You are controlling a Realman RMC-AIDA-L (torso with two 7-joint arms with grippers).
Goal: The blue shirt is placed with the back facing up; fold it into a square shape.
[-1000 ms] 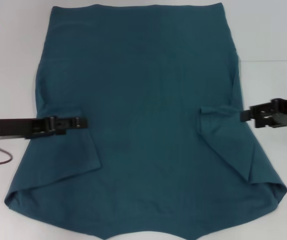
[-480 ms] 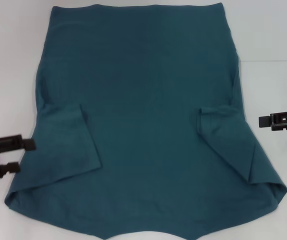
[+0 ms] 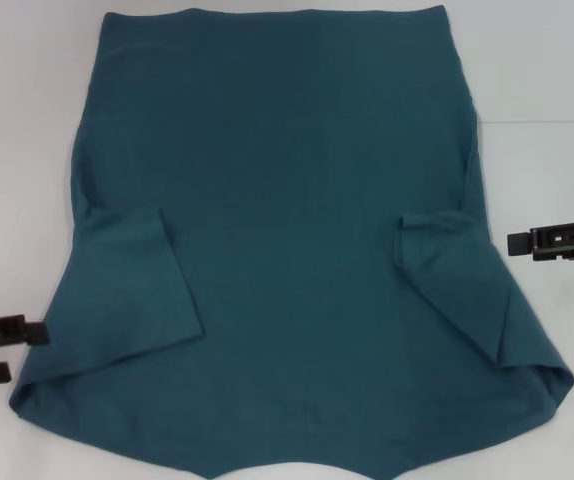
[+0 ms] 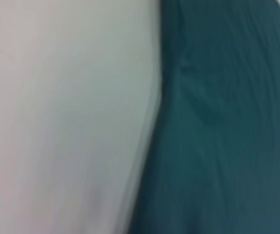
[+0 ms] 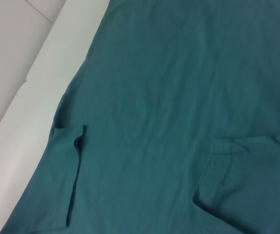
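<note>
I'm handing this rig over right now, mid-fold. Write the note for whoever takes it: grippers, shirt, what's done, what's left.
Left gripper: open, empty, off the shirt's left edge near the lower corner.
Right gripper: off the shirt's right edge at sleeve height, holding nothing; whether its fingers are open cannot be told.
Blue shirt: flat on the white table, plain side up, hem far from the robot.
Done: left sleeve and right sleeve both folded inward onto the body.
Left: fold the long sides in, then fold it across its length into a square. Neither has started.
</note>
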